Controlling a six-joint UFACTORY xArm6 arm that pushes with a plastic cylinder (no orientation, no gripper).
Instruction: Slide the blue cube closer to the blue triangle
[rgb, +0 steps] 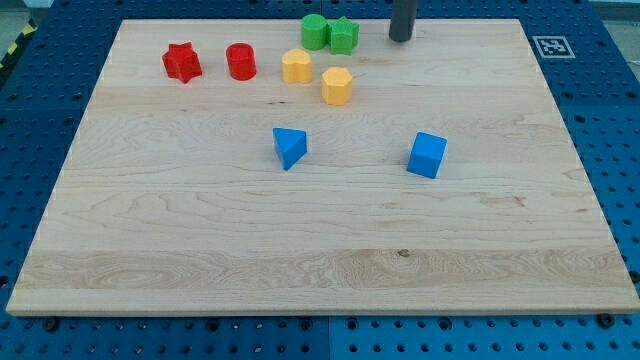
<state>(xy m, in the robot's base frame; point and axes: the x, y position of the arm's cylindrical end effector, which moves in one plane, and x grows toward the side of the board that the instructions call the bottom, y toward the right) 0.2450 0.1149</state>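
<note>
Blue cube | upright, well right of blue triangle

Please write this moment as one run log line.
my tip: top edge, touching nothing | blue cube: right of blue triangle, apart

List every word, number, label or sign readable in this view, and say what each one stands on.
No readable words or numbers anywhere.
One sign only: a black-and-white square marker, a coded pattern with no letters, on the blue surface just outside the wooden board's corner at the view's top right.
The coloured blocks carry no markings.
</note>
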